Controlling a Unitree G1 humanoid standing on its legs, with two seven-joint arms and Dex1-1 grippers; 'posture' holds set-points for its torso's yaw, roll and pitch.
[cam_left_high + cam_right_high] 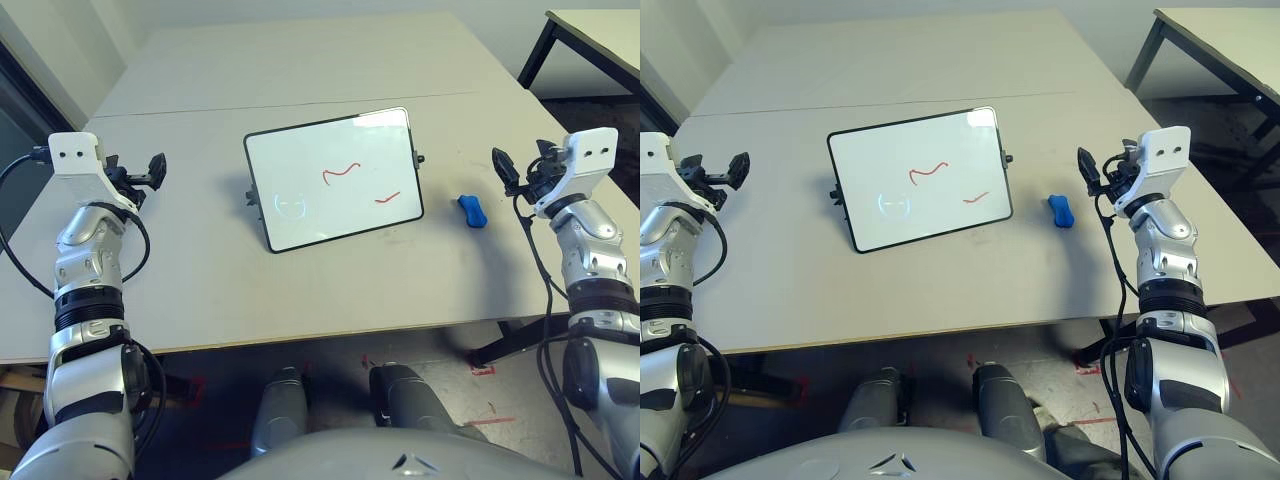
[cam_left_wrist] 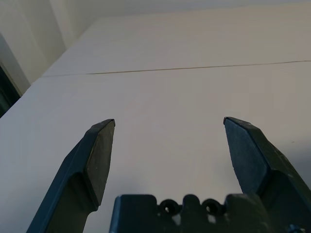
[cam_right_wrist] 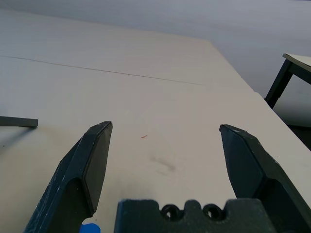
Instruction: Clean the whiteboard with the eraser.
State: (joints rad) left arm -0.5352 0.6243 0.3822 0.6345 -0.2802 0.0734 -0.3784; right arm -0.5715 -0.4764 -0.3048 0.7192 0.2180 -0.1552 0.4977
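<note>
On the pale table (image 1: 200,290), left eye view: whiteboard (image 1: 335,180) propped up skewed, two red squiggles on it, black clips at its sides. Blue eraser (image 1: 472,211) just beside it, between board and right gripper (image 1: 510,175); nothing stands between that gripper and eraser. Second table (image 1: 600,35) beyond. Left wrist view: left gripper (image 2: 169,119) spread, empty, over bare tabletop. Right wrist view: right gripper spread too, empty; small red mark (image 3: 144,136) on the tabletop.
</note>
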